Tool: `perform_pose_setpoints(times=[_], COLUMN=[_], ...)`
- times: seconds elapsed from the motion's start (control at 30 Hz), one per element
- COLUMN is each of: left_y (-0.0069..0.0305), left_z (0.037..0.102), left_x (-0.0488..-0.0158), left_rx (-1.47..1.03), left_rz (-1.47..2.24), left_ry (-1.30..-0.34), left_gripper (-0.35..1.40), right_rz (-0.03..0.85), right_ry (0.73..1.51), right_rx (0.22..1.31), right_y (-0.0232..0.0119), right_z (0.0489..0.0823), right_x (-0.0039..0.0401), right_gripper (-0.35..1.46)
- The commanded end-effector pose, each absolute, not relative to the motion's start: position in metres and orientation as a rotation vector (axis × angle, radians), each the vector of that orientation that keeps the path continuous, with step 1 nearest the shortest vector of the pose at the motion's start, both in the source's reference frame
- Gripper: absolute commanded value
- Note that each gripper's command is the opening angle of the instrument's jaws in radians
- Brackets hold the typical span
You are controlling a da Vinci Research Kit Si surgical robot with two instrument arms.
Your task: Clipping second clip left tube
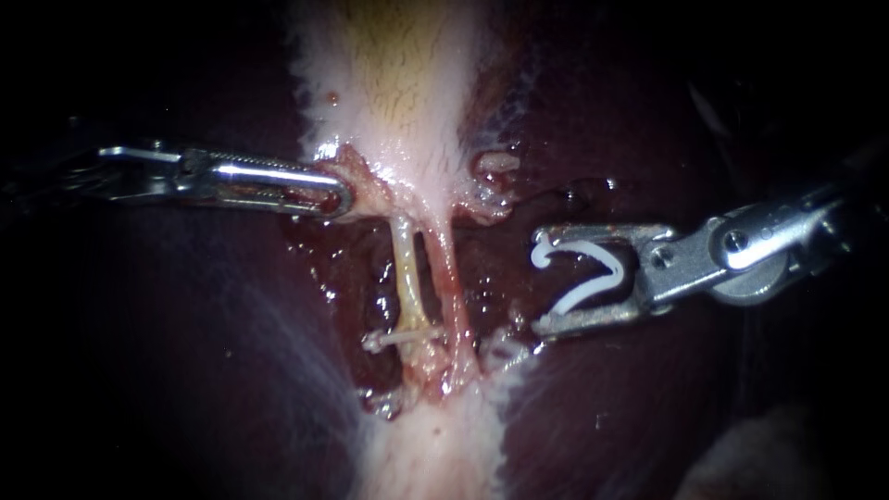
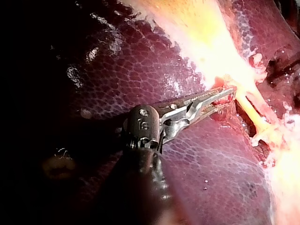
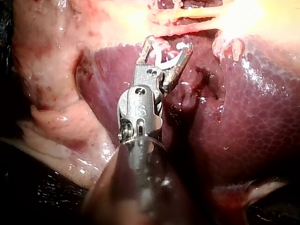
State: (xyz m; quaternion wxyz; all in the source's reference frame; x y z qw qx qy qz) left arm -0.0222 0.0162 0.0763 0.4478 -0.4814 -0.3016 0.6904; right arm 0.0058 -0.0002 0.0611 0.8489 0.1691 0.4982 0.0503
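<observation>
One set clip crosses left tube at end far from gallbladder. Left tool clamps gallbladder edge, likely tensioning tube. Right tool near tube, not touching, jaws wide, cradling open clip, apparently staged for approach.

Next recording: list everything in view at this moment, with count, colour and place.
liver: one, dark maroon, all around the field
gallbladder: one, pale pink-white and yellow, upper centre of the endoscope view
tubes: two, left tube yellowish, right tube pink, side by side below the gallbladder
clip on tube: one, white, low on the left tube
loaded clip: one, white, open, right of both tubes
left instrument: one, silver, gripping the gallbladder's lower edge
right instrument: one, silver, carrying the loaded clip
</observation>
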Motion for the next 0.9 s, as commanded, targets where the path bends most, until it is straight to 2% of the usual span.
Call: perform_pose_setpoints(times=[0.03,0.37,0.73,0.9], left_y=[0.0162,0.0161,0.0178,0.0186], left_z=[0.0761,0.074,0.0678,0.0657], left_x=[-0.0221,-0.021,-0.0165,-0.0159], left_rx=[-1.192,-1.196,-1.237,-1.265], left_rz=[1.709,1.701,1.661,1.658], left_ry=[-0.747,-0.758,-0.714,-0.7], left_gripper=[-0.35,-0.35,-0.35,-0.35], right_rz=[0.106,0.106,0.106,0.106], right_ry=[1.05,1.05,1.05,1.05], right_rx=[0.356,0.356,0.356,0.356], right_y=[-0.0002,-0.0002,-0.0002,-0.0002], right_z=[0.0611,0.0612,0.0611,0.0611], right_x=[0.0058,0.0058,0.0058,0.0059], right_gripper=[0.5,0.5,0.5,0.5])
